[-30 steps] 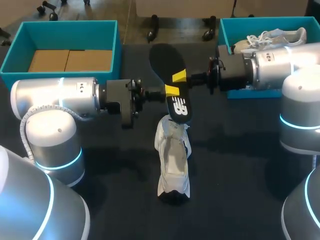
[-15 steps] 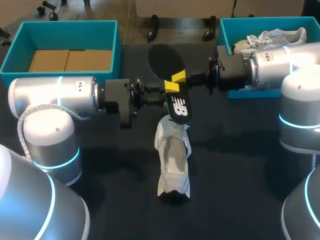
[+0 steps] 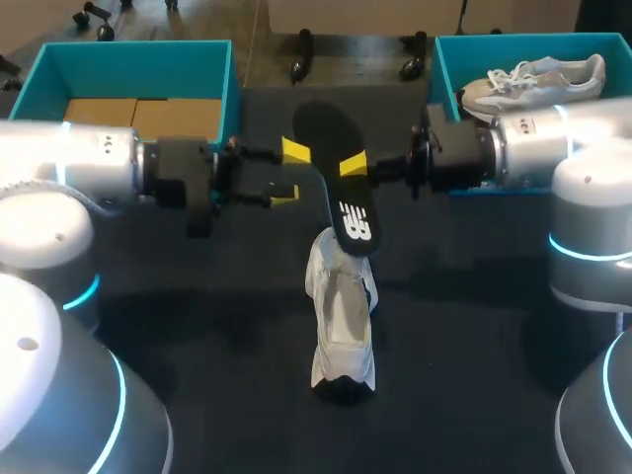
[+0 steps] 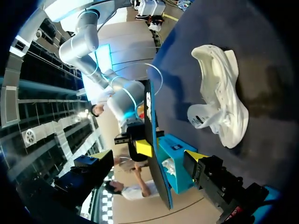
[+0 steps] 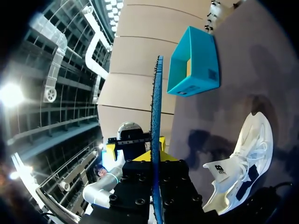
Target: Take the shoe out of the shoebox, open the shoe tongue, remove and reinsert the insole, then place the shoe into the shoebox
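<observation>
Above the shoe point(image 3: 343, 326) on the table point(image 3: 474, 346), your right gripper point(image 3: 351, 166) pinches the removed insole point(image 3: 336, 193) — left gripper point(image 3: 288, 173) spread wide, empty — so reinserting and boxing remain

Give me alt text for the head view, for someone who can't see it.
The right gripper holds a black insole above a white shoe lying on the dark table; the left gripper is open beside the insole.

I see a black insole point(image 3: 336, 193) printed in white, a white shoe point(image 3: 343, 326), and a teal shoebox point(image 3: 133, 47) far left.
</observation>
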`<state>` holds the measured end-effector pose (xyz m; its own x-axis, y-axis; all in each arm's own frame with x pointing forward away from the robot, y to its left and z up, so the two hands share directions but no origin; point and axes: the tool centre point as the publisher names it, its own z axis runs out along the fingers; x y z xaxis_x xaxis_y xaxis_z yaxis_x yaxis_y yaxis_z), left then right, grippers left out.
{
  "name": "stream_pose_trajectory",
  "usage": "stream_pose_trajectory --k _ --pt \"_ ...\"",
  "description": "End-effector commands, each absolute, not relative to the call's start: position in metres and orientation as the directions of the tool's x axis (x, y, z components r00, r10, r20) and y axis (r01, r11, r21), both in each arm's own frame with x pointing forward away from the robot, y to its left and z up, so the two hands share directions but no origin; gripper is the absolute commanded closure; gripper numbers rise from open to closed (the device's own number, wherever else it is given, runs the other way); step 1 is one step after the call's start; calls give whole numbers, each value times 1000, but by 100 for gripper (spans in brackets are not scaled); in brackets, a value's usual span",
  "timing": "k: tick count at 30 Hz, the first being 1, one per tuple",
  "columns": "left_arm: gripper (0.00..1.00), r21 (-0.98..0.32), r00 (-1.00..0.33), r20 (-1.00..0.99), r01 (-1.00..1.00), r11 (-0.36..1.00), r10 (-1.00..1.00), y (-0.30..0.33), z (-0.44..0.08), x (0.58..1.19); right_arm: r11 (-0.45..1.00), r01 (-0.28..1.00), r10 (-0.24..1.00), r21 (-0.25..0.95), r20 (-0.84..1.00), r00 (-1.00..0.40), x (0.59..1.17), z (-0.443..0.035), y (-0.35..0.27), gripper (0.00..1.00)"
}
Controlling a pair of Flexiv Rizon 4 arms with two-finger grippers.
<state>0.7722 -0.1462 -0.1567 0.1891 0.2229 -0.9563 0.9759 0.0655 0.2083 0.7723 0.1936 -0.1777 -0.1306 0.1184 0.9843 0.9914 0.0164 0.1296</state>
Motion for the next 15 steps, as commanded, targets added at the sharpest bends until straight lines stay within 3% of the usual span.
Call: stream_pose_trajectory --k 1,8,10,15 --pt "0 193 165 -933 979 60 319 -119 -144 777 13 992 111 128 985 -129 773 -186 199 100" --pt "0 131 90 -882 990 57 463 -109 -135 794 13 992 111 127 986 -128 774 -187 200 100" --pt "0 227 173 -808 974 27 564 -110 -130 798 13 992 111 127 986 -128 774 -187 200 100" --pt "0 227 173 -808 974 27 564 -110 -130 798 13 992 111 127 986 -128 774 -187 200 100"
